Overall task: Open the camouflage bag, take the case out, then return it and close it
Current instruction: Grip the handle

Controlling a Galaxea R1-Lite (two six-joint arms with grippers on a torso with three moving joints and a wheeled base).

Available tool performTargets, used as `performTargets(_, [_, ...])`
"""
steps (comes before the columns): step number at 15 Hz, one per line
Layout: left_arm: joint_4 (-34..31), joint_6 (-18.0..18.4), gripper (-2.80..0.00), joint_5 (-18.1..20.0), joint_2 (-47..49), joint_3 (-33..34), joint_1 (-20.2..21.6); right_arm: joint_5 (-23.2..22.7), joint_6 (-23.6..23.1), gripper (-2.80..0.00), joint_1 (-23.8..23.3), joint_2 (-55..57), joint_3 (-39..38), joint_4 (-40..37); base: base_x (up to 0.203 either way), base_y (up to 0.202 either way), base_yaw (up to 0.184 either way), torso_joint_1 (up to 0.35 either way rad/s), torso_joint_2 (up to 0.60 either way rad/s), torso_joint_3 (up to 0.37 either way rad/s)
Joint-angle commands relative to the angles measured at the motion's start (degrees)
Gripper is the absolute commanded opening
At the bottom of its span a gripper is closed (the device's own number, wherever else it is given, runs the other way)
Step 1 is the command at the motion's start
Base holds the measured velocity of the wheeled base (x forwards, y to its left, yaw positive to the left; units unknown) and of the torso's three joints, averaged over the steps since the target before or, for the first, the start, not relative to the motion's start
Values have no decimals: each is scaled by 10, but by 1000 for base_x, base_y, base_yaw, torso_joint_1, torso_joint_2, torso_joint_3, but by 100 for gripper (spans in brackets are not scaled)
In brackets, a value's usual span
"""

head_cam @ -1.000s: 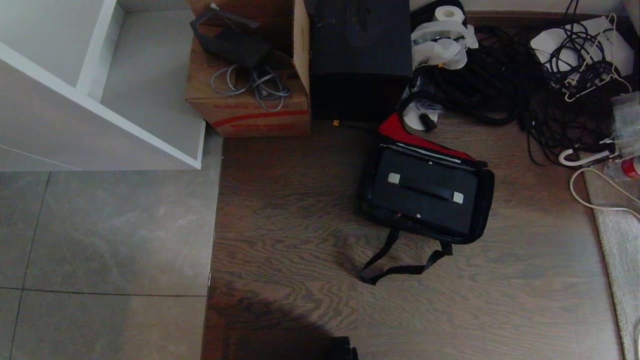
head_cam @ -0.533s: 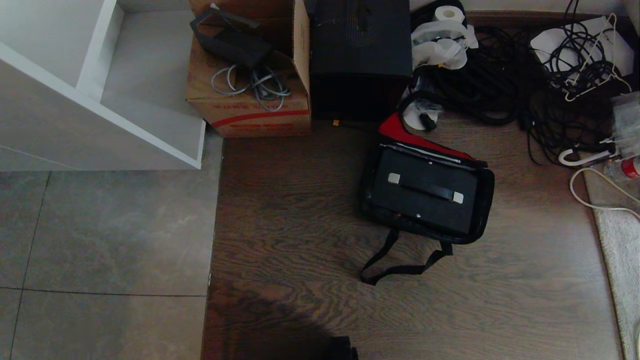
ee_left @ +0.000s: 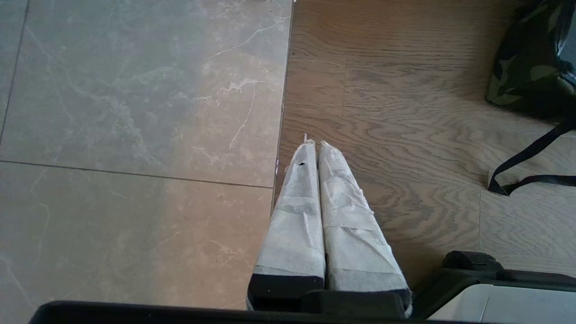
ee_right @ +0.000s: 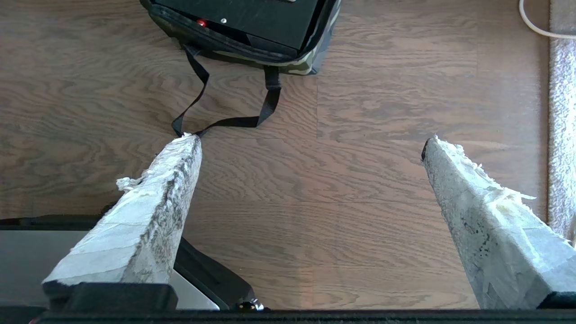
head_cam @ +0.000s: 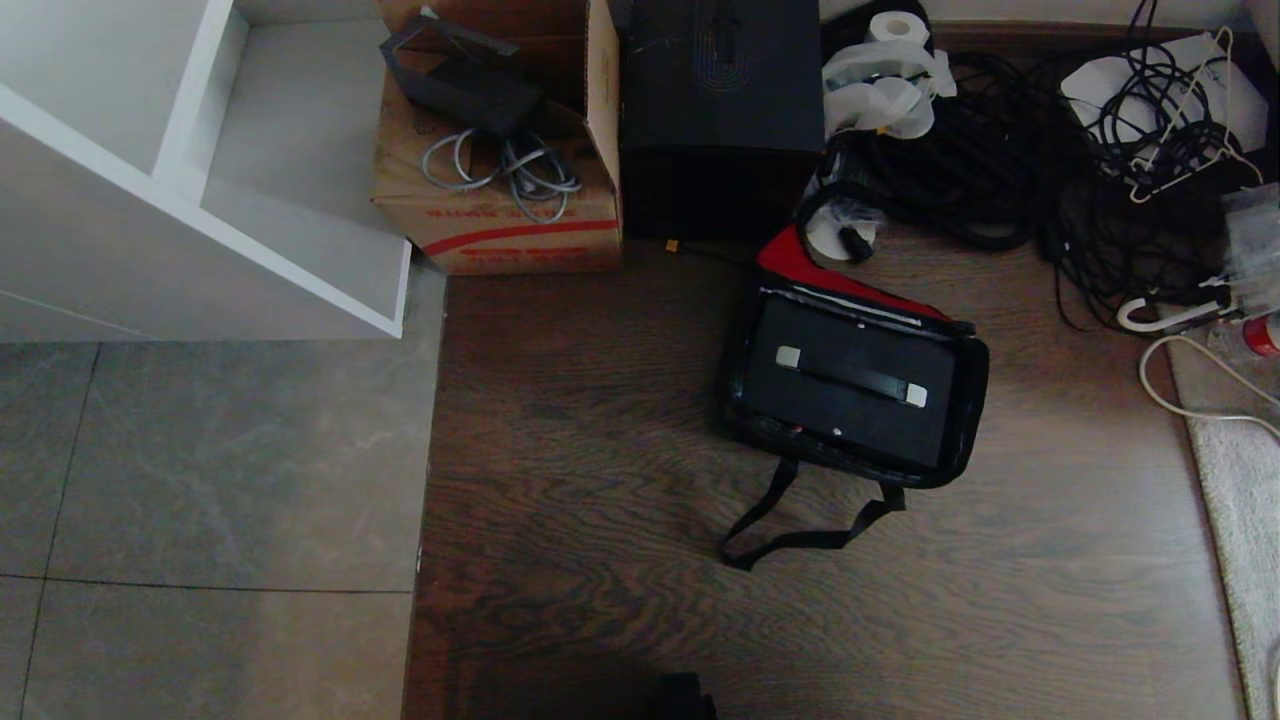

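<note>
One carton, red lettering perhaps unreadable

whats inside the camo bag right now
Inside the open boxy camouflage bag sits the black rigid case, flat top handle facing up. The case fills the opening, so whatever lies beneath or beside it stays hidden.

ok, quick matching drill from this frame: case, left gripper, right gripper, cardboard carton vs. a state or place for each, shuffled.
Things:
1. case
2. left gripper
3. right gripper
4. cardboard carton

States or places:
A. fingers spread wide, nothing between them
B. holds grey cables, beside the white shelf
C. inside the open camouflage bag, handle up
D. fingers pressed together over the floor seam

Pairs: 1-C, 2-D, 3-A, 4-B
</note>
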State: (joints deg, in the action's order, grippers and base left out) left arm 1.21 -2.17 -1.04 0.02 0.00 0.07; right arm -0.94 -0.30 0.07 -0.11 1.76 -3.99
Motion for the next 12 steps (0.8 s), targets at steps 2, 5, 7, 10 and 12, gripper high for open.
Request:
performTargets(2, [0, 0, -280, 0, 0, 5, 0, 0, 0, 0, 0, 2, 0, -1, 0, 0, 0, 0, 0, 0])
performTargets(5, [0, 0, -280, 0, 0, 5, 0, 0, 0, 0, 0, 2, 0, 0, 0, 0, 0, 0, 0, 0])
performTargets(7, [0, 0, -280, 0, 0, 6, 0, 0, 0, 0, 0, 2, 0, 0, 0, 0, 0, 0, 0, 0])
performTargets(10, [0, 1, -280, -1, 0, 5, 0, 0, 0, 0, 0, 2, 0, 0, 0, 0, 0, 0, 0, 0])
performTargets(12, [0, 0, -280, 0, 0, 6, 0, 0, 0, 0, 0, 2, 0, -1, 0, 0, 0, 0, 0, 0])
